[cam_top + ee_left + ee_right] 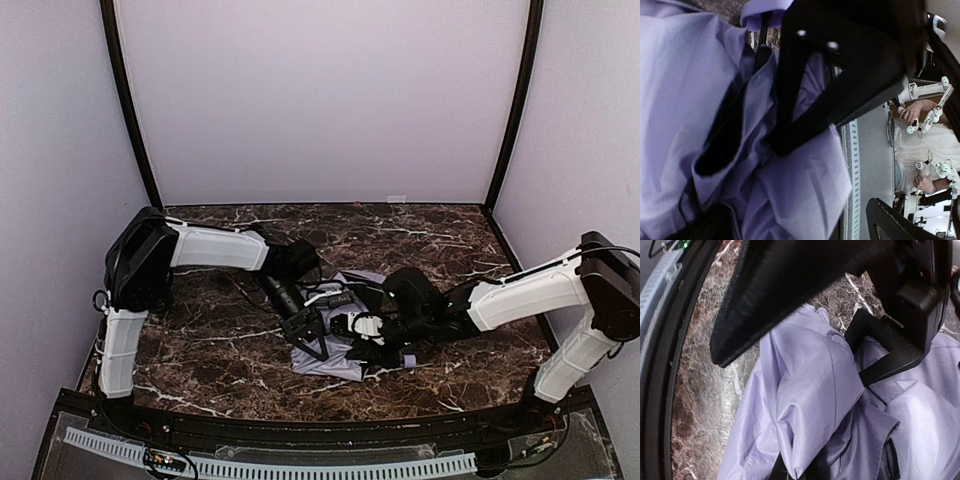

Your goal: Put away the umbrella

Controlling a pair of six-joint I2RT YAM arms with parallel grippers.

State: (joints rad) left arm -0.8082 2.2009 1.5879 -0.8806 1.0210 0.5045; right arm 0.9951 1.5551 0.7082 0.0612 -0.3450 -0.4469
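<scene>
Item: umbrella (330, 358). You find it lying in the middle of the worktop (440, 240), between the two hands. Its lavender fabric is slack and crumpled, with black underside showing in the folds.

Orientation: from above, the heap spreads from far right to near left. A small lavender piece (408, 358) shows at its near right edge and is probably the handle. You can therefore read the long axis only roughly, as running across the worktop.

Your left hand (312, 342): released, over the left part of the fabric. Its wrist view shows the fingers (840, 75) standing wide apart. At the top edge of that view a thin black rod (761, 40) leads to a rounded lavender end; the overhead view hides that rod.

Your right hand (360, 335): clenched, low over the right part of the fabric. Its wrist view gives smooth lavender folds lying on the marble. You cannot tell whether a fold is caught between the fingers (765, 290).

Hidden: from above, both hands cover the centre of the heap. Both wrist views are blurred at close range and cut the umbrella off at their edges.

Surround: a perforated white strip (300, 465) runs along the near edge. A person (920, 145) sits beyond it, seen only by the left wrist.
</scene>
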